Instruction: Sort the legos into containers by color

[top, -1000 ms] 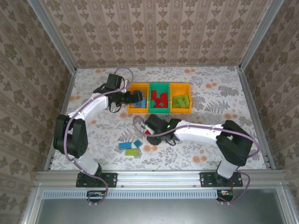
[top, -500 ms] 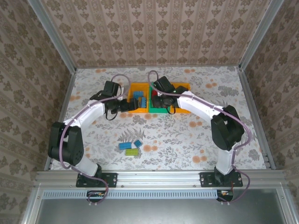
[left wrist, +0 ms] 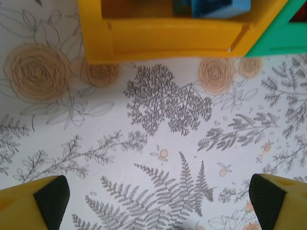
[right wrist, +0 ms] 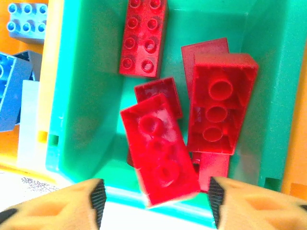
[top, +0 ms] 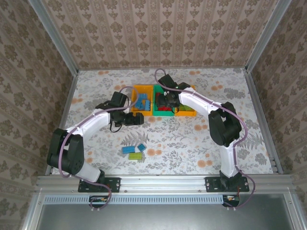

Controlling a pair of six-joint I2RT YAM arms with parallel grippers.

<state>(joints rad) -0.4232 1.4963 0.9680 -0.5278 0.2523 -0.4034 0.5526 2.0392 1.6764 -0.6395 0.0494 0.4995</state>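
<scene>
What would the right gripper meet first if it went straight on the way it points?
Probably the nearest red brick, just ahead of the right gripper, in the green bin; depth is unclear.

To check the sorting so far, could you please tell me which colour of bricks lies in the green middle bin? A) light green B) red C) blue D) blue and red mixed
B: the right wrist view shows the green bin holding red bricks and no other colour, while the blue bricks lie in the orange bin beside it.
</scene>
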